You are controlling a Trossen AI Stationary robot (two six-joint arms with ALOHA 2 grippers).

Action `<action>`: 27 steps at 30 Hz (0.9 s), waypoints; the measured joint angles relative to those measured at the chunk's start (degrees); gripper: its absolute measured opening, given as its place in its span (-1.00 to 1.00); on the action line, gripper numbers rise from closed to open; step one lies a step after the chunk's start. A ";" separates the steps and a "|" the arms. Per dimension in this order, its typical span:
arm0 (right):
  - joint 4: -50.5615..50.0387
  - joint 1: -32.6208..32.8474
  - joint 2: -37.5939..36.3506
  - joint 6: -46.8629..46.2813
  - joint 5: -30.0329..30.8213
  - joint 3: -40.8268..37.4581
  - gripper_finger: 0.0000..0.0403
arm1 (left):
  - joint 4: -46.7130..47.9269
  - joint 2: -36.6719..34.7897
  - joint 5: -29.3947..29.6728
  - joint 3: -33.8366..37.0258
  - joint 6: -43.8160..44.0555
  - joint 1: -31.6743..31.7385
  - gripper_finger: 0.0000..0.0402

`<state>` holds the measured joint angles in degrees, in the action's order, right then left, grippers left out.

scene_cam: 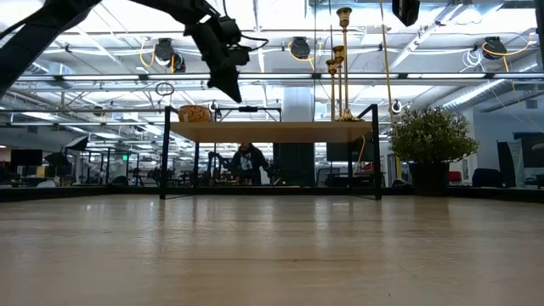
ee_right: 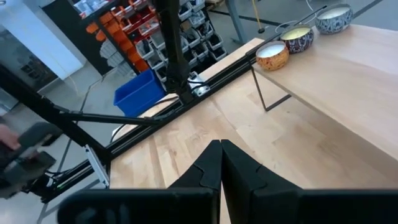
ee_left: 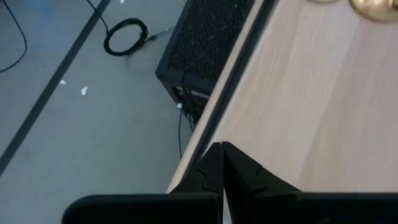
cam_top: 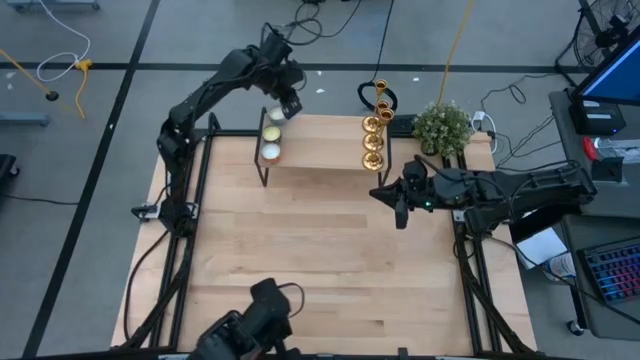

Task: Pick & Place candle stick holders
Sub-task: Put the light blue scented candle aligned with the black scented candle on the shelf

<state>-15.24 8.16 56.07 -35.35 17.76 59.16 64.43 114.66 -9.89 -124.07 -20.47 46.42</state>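
Three gold candle stick holders (cam_top: 374, 135) stand upright in a row by their round bases on the right end of a raised wooden shelf (cam_top: 320, 140). They also show in the low view (scene_cam: 342, 59). My left gripper (cam_top: 292, 108) is shut and empty, high above the shelf's left end near its far edge. My right gripper (cam_top: 400, 215) is shut and empty, above the table just off the shelf's near right corner. In the left wrist view, gold bases (ee_left: 373, 7) show at the edge of the picture.
Three small candle bowls (cam_top: 271, 135) sit in a row on the shelf's left end and show in the right wrist view (ee_right: 297, 38). A potted green plant (cam_top: 442, 127) stands right of the shelf. The table's near half (cam_top: 320, 260) is bare wood.
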 joint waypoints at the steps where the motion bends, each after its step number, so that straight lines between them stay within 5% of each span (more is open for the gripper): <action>1: 0.05 0.04 0.00 0.00 0.00 -0.01 -1.00 | -1.01 0.56 0.05 0.00 0.56 -0.24 -0.99; 14: 0.21 0.04 0.00 -1.73 0.06 -0.02 -1.00 | -1.08 4.10 7.75 0.00 1.73 -0.43 -1.00; 27: 0.43 0.04 0.00 -1.36 0.08 0.00 -1.00 | 5.51 4.10 4.61 0.00 1.01 1.85 -1.00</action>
<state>-14.81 8.21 56.07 -36.71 17.85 59.16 69.94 118.76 -5.27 -124.07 -19.46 48.27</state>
